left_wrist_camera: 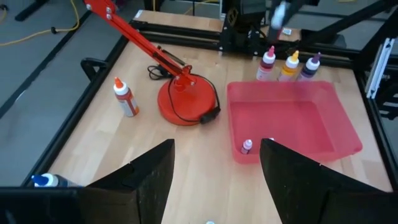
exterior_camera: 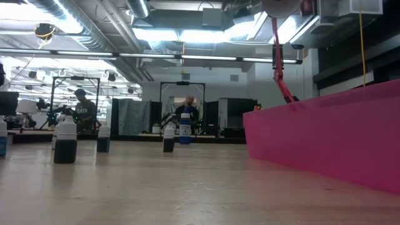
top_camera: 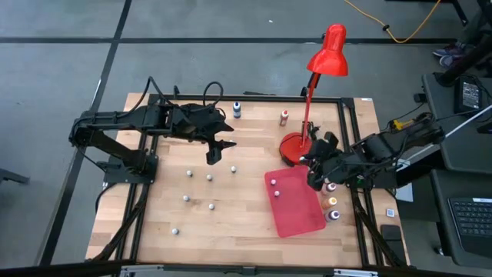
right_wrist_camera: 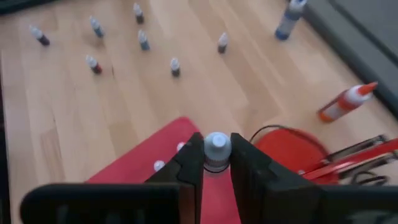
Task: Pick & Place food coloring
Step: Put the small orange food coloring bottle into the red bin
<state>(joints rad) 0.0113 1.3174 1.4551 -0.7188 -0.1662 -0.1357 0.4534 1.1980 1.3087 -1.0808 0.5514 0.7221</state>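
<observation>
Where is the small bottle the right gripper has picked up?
The small bottle is clamped between the right gripper fingers, held above the red tray's edge nearest the lamp base, on the table's right side.

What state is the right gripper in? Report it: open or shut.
Shut on a small bottle: in the right wrist view the right gripper pinches it just under its pale cap, above the red tray.

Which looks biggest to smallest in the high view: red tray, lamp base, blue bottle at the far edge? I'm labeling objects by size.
1. red tray, clearly the largest.
2. lamp base, a round disc much smaller than the tray.
3. blue bottle, smallest.
All three sit on the table, so the overhead order is fair.
</observation>
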